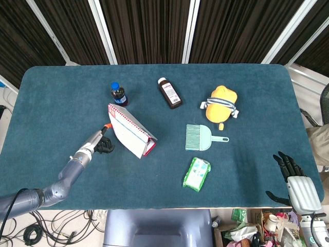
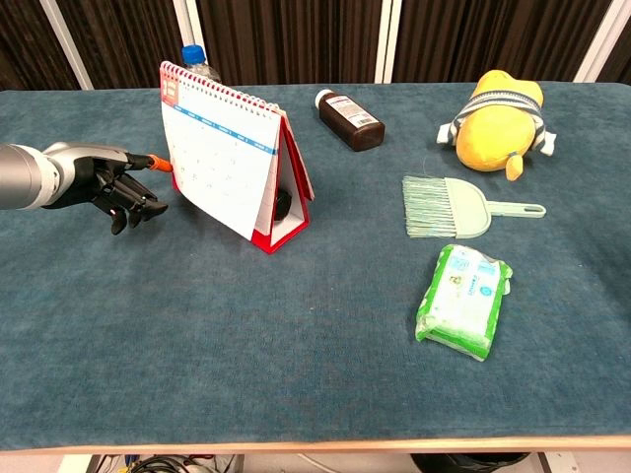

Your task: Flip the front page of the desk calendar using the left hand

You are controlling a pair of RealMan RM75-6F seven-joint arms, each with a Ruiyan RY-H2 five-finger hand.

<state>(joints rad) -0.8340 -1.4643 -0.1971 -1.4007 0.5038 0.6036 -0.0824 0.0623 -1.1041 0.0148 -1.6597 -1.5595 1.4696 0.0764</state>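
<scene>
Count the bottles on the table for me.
2. A blue-capped bottle stands behind the desk calendar, partly hidden in the chest view. A brown bottle lies mid-table, left of the plush toy.

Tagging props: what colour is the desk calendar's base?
Red; the desk calendar base shows best in the chest view.

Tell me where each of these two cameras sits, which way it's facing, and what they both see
Head view: high up, looking steeply down on the teal table; shows the left hand and arm beside the desk calendar, and the right hand open near the table's edge.
Chest view: low at the table's near edge, looking across it; only the left hand shows.
Shared: calendar, left hand, brown bottle, yellow plush toy, small brush, wipes pack.
</scene>
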